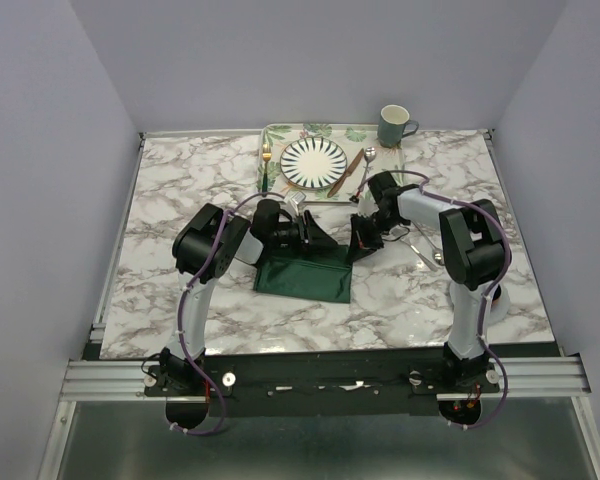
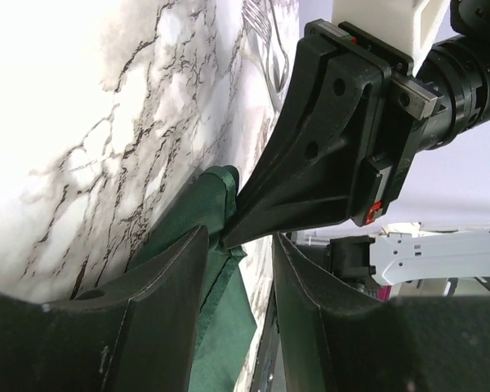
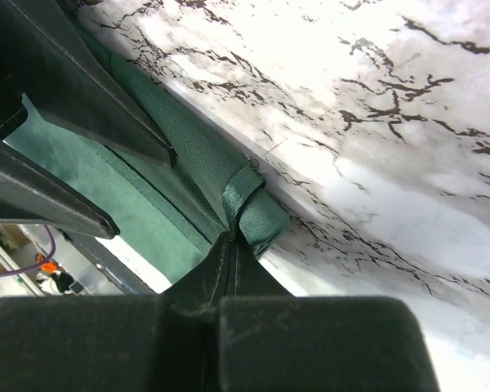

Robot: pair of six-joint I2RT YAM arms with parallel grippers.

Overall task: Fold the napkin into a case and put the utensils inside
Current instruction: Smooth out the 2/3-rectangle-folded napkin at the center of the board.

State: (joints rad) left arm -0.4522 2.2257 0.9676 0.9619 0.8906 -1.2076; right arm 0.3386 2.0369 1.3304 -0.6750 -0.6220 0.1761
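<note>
The dark green napkin lies partly folded on the marble table, between the two arms. My right gripper is shut on a rolled fold at the napkin's far right corner, its fingertips pressed together. My left gripper is open, its fingers on either side of the napkin's edge. The tip of the right gripper points into that gap. The gold fork lies left of the plate. The copper knife and silver spoon lie to its right.
A striped plate sits on the leaf-patterned tray at the back. A green mug stands on the tray's far right corner. Both grippers are close together, tip to tip, over the napkin's far edge.
</note>
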